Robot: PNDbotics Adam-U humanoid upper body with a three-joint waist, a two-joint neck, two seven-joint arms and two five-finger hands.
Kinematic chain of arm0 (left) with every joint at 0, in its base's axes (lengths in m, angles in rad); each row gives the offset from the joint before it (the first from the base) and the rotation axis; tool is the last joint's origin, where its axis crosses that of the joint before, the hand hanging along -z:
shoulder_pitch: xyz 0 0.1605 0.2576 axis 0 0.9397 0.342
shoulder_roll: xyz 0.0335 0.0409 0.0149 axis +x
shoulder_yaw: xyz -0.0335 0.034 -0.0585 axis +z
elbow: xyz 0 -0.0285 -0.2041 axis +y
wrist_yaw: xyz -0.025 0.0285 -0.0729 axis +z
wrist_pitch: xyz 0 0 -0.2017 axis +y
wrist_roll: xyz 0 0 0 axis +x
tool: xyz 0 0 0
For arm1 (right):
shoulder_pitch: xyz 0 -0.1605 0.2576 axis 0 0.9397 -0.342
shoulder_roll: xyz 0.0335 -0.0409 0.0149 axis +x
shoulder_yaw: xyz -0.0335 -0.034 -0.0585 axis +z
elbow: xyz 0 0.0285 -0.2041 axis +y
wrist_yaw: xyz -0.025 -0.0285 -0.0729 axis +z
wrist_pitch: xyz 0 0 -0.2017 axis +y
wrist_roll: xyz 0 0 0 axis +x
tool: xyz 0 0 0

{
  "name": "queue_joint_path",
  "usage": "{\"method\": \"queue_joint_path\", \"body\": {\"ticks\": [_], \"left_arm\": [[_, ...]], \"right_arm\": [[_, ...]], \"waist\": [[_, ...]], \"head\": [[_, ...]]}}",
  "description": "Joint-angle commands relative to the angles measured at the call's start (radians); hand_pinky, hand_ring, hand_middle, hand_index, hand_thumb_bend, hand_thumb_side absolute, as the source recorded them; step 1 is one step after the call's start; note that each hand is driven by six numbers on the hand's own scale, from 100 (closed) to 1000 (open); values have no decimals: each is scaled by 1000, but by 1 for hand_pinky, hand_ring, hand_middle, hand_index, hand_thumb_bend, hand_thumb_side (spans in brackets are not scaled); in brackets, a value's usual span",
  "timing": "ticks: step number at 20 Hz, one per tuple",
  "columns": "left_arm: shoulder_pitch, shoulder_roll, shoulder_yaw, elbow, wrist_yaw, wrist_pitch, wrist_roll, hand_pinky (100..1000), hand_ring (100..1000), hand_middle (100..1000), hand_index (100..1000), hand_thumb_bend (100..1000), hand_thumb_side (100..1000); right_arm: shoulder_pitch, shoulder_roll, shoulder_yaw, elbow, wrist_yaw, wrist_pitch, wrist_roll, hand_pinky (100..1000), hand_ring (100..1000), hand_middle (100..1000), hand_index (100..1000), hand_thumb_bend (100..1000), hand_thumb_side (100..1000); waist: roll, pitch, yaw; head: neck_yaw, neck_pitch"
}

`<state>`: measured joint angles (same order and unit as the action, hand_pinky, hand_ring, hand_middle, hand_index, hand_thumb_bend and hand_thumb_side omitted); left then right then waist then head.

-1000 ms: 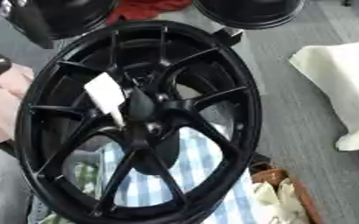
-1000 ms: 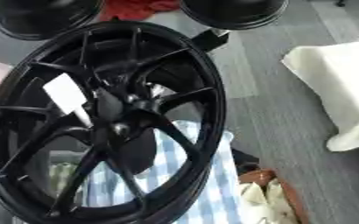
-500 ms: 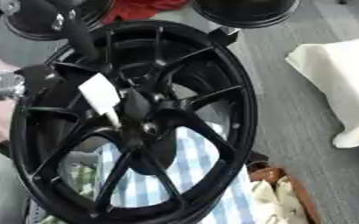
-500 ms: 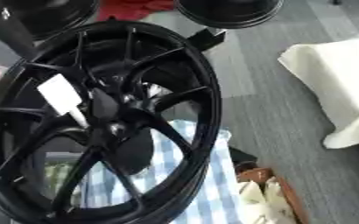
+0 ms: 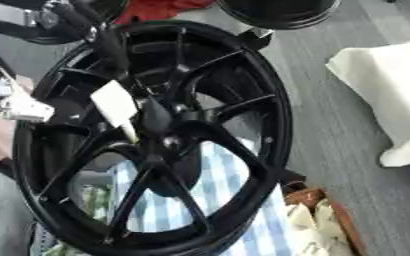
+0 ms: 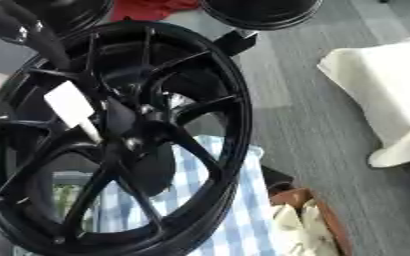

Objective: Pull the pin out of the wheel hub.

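Lying nearest, a blue-and-white checked cloth (image 5: 217, 200) shows through the spokes, with a brown tray of pale crumpled material (image 5: 318, 222) to its right. Over it stands the wheel (image 5: 270, 115), glossy black, thin forked spokes meeting at the hub (image 5: 160, 122), tilted. The pin (image 5: 118, 107), a flat white tab on a pale stem, sits in the hub's left side. Left hand (image 5: 103, 37), black, reaches down from upper left, one straight finger pointing toward the pin; cannot tell whether the fingers are apart or together. White cloth (image 5: 383, 85) on grey floor at right. Two black rims (image 5: 278, 10) and red fabric (image 5: 160, 7) farthest. No writing legible.
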<state>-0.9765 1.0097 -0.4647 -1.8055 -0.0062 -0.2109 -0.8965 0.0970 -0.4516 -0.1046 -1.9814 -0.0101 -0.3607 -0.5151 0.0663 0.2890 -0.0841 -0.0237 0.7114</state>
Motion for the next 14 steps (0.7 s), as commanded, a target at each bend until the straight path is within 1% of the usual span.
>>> {"method": "queue_joint_path", "body": {"ticks": [1,6,12,14], "left_arm": [[-22,-1,-8,31,-20,-37,-10,828,810,793,895,420,371],[-38,-37,-32,84,-43,-50,-10,827,810,795,902,427,368],[-44,-70,-55,146,-72,-69,-10,822,808,790,887,402,375],[-42,-78,-64,164,-77,-76,-10,822,807,788,882,398,368]], "right_arm": [[-6,-7,-4,-19,-10,1,5,816,718,751,648,100,437],[-9,2,-2,-19,-14,5,7,816,717,751,647,100,447],[-13,10,1,-19,-16,6,8,817,717,752,647,100,444],[-14,12,1,-19,-17,7,7,817,718,752,647,100,457]], "waist": [[-2,-21,-2],[-2,-16,-6],[-2,-11,-11],[-1,-9,-13]], "head": [[0,5],[1,10],[8,11],[11,13]]}}
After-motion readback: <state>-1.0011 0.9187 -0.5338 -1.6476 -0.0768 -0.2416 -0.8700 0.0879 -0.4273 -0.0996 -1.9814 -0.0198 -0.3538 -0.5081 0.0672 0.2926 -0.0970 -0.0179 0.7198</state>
